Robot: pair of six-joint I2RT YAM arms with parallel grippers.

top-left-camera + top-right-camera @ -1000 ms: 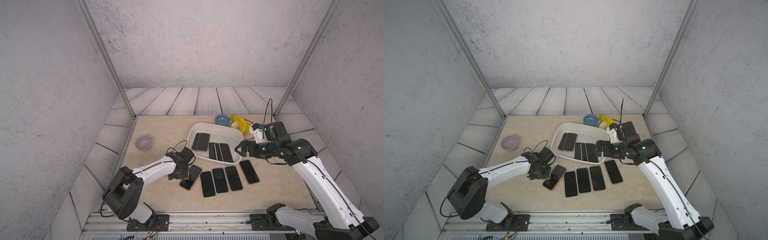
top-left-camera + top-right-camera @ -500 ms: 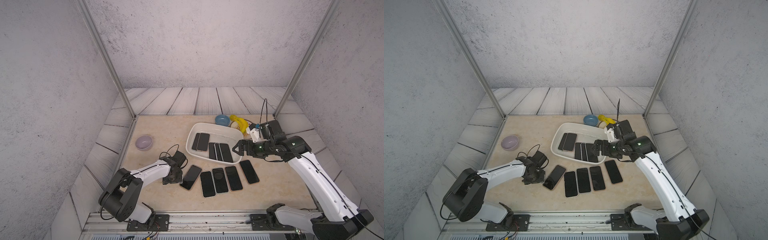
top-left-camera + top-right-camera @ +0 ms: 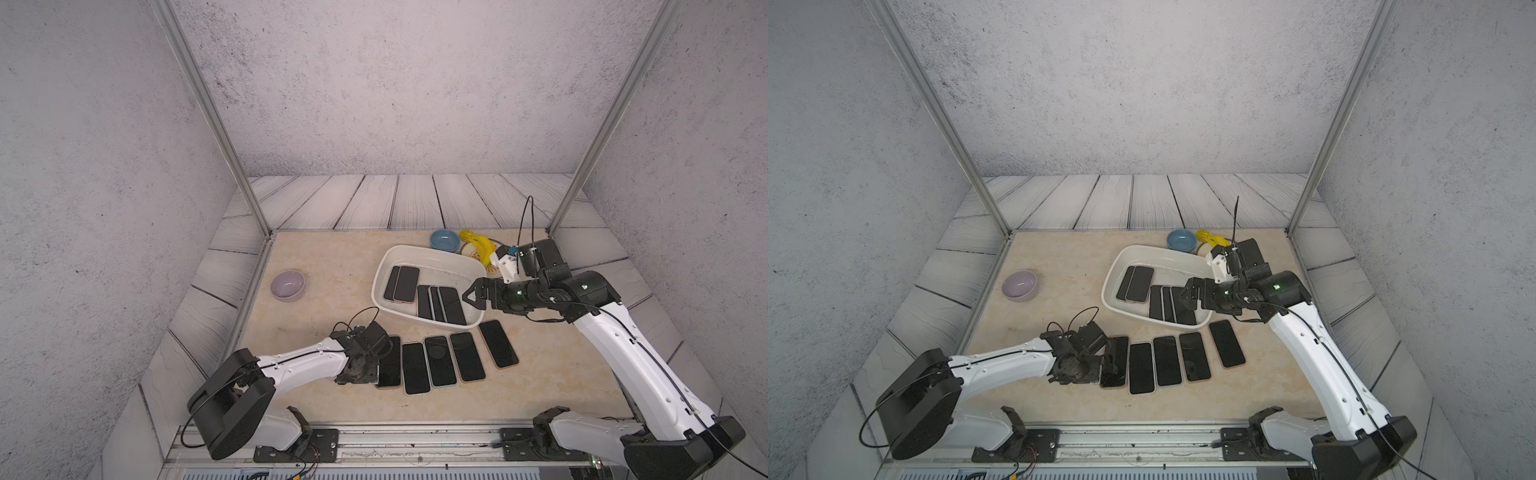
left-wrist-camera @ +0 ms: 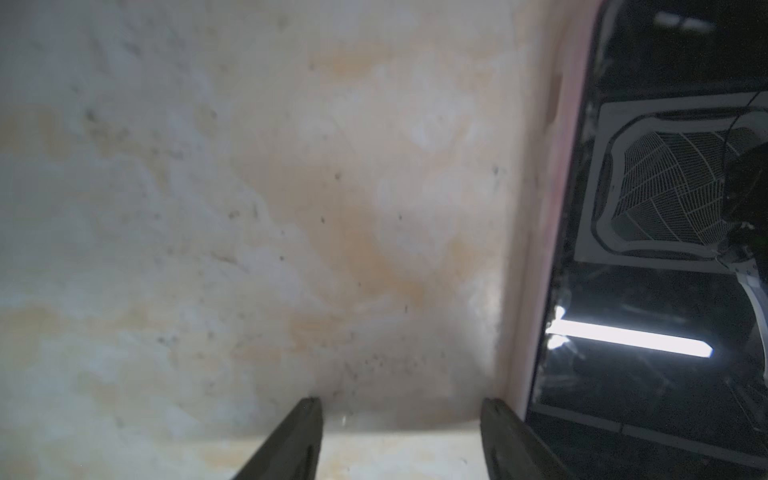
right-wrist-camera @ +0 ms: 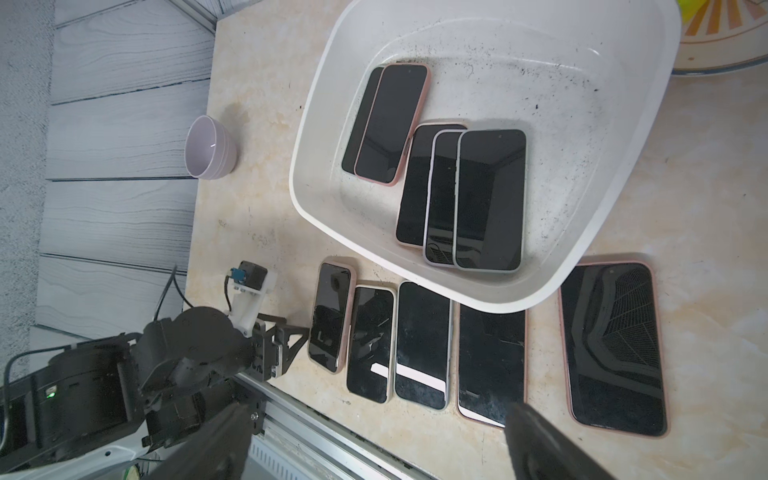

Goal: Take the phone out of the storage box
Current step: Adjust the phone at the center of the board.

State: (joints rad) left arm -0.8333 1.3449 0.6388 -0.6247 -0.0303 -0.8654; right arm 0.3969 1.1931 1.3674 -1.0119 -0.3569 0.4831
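Note:
The white storage box (image 3: 380,276) (image 3: 1111,278) (image 5: 316,232) stands right of the table's middle and holds several dark phones. A pink-cased phone (image 3: 406,284) (image 5: 392,120) lies at its left and three overlapping ones (image 3: 441,303) (image 5: 490,199) at its right. My right gripper (image 3: 471,297) (image 3: 1185,297) (image 5: 380,415) hovers open and empty over the box's right end. My left gripper (image 3: 370,374) (image 3: 1096,372) (image 4: 401,415) is low on the table, open and empty. One of its fingers is beside the pink edge of the leftmost table phone (image 3: 390,361) (image 4: 665,249).
Several phones lie in a row (image 3: 440,360) in front of the box. A lilac bowl (image 3: 287,284) stands at the left. A blue bowl (image 3: 444,240) and a yellow object (image 3: 478,245) on a patterned plate (image 5: 727,41) are behind the box. The metal rail (image 3: 415,440) runs along the front.
The leftmost table phone, tilted before, now lies parallel with the row. My left gripper drew back, then came in beside it. The right gripper has shifted slightly left over the box.

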